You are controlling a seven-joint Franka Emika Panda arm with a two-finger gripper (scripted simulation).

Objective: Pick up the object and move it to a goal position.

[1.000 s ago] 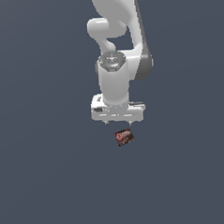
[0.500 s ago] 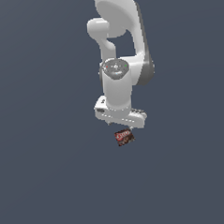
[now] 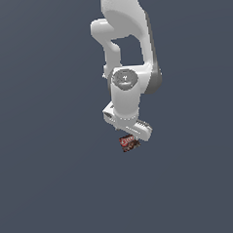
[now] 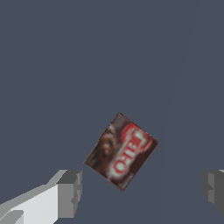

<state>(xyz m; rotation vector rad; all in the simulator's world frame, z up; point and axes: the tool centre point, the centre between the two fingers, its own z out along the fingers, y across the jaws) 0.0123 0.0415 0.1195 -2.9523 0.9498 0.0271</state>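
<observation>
The object is a small flat box (image 3: pixel 129 143), dark red and brown with a whitish label, lying on the plain grey ground. It also shows in the wrist view (image 4: pixel 120 151), lying flat and turned at an angle. My gripper (image 3: pixel 131 135) hangs from the white arm just above it. In the wrist view the gripper (image 4: pixel 142 190) is open, its two grey fingertips (image 4: pixel 70 192) wide apart. The box lies between them and a little ahead of the fingertips, touching neither.
The white arm (image 3: pixel 126 49) rises above the gripper and out of the exterior view. Plain dark grey ground (image 3: pixel 54 181) surrounds the box. No goal marker shows.
The arm has turned and leaned, and the gripper's body now sits tilted over the box. The box has stayed where it lay.
</observation>
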